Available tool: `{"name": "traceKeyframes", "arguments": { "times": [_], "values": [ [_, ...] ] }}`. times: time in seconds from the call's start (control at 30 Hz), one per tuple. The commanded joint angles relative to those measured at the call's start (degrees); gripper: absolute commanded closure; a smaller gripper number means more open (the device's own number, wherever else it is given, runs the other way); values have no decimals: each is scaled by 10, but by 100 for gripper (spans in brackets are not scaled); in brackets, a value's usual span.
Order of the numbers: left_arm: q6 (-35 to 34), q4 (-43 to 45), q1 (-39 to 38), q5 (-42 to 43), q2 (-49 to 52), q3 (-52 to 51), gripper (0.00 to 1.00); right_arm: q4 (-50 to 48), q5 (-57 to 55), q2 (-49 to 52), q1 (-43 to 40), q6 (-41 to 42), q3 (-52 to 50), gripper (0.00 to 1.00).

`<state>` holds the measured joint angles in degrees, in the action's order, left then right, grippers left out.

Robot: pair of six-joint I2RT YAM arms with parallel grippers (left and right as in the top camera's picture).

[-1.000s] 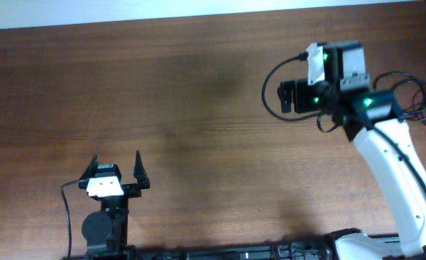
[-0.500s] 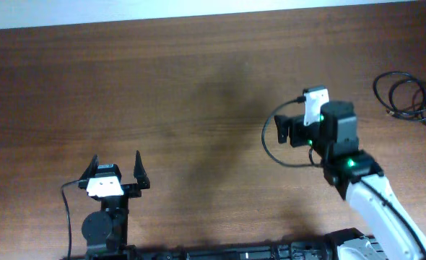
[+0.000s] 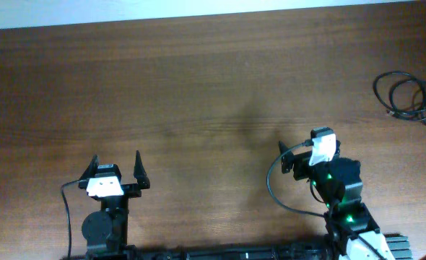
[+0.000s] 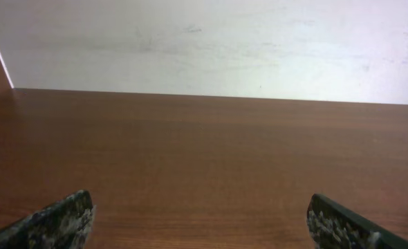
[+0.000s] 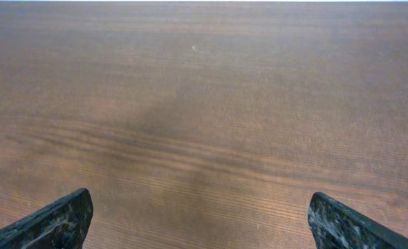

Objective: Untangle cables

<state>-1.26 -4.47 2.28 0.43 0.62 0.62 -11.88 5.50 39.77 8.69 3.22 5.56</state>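
**Mia:** Where are the cables (image 3: 409, 94)?

**Ben:** Way over at the table's (image 3: 198, 79) far right edge, in a small black bundle of loops. Part of it runs out of the overhead view, so nobody can tell how big the knot is.

**Mia:** And the arms?

**Ben:** The left gripper (image 3: 116, 172) sits near the front with its jaws wide and nothing in them. The right gripper (image 3: 291, 160) is wide and empty too, and it is well apart from the bundle.

**Mia:** What could go wrong?

**Ben:** Each wrist camera sees only bare wood (no cord at all). A reach could miss the thin cords or push them off the edge. The right arm's own thick wire (image 3: 274, 189) loops out beside it and might catch. Grabbing many loops at once would likely pull the knot tighter.
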Motion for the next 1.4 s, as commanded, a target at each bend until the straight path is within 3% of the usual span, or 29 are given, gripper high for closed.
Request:
{"name": "traceKeyframes", "arguments": {
  "times": [0.0,0.5,0.7,0.87,1.37],
  "values": [
    [7,-3,2,-4,-3,-1,1,-13,-1,-58,3,6,-46,1],
    [7,-3,2,-4,-3,-1,1,160,-89,-298,3,0,-52,1],
    [7,-3,2,-4,-3,-1,1,161,-92,-398,2,-31,-52,1],
    [7,-3,2,-4,-3,-1,1,162,-92,-396,2,-63,-52,1],
    [7,-3,2,-4,-3,-1,1,164,-88,-396,2,-56,-52,1]
  ]
}}
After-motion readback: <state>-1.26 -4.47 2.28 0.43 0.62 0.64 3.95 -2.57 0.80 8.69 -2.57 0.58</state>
